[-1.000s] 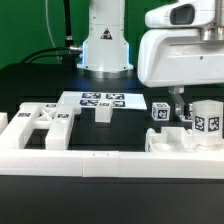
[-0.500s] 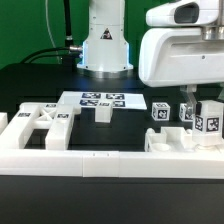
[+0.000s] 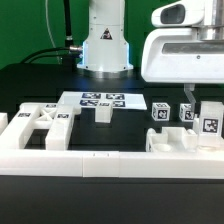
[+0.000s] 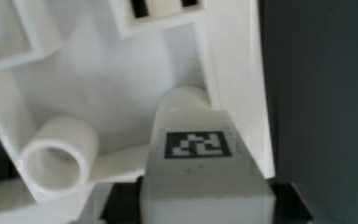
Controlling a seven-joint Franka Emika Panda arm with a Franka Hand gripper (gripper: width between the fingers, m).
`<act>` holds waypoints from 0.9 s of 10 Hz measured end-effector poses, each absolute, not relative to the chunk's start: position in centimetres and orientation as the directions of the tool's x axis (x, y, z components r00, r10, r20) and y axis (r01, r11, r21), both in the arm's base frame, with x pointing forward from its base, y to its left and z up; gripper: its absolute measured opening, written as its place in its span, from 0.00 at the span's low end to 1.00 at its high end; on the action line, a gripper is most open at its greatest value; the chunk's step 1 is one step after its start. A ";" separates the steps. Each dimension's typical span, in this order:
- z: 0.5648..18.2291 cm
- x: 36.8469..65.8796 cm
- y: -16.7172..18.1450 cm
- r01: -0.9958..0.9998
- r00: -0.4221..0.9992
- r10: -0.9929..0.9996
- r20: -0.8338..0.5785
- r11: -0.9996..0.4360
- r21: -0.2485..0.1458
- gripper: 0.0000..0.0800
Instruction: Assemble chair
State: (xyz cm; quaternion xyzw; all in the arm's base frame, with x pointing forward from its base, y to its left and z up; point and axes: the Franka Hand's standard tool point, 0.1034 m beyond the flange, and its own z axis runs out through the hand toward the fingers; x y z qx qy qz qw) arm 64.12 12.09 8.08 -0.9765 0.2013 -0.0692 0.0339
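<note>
Pinching a tagged upright chair bar [image 3: 211, 121] [image 4: 197, 150]: the wrist view shows the jaws closed on it from both sides, with the bar filling the gap and its tag facing the camera.

- Bar location: far exterior view's right, under the arm's hand [image 3: 186, 48]. It stands vertical, just behind a low white chair part [image 3: 166, 141]. Can't tell from that view whether its foot is seated or only hanging over it.
- Wrist view: the bar lies alongside a long straight white edge, close enough to look like contact. A round hollow stub [image 4: 55, 158] on the same white piece sits just beside it.
- Two small tagged cubes are on the worktop [image 3: 30, 85], near the bar on its exterior-view-left side: first cube [image 3: 160, 111], second cube [image 3: 187, 114]. The second is partly behind a jaw finger.
- Cut-out panel [image 3: 45, 122] lies flat at the exterior view's left, well apart from the bar.
- A small tagged block [image 3: 103, 114] stands mid-scene at the near edge of the marker board [image 3: 100, 99].
- The border wall [image 3: 70, 160] runs along the front, between the camera and all the parts.
</note>
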 end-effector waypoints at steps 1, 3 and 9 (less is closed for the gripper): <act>8.1 64.1 12.1 -0.427 0.892 -0.436 0.118 -0.899 -0.100 0.36; 8.1 64.1 12.1 -0.536 0.831 -0.547 0.101 -0.836 -0.119 0.36; 8.0 64.0 12.6 -0.956 0.231 -0.972 -0.045 -0.219 -0.195 0.36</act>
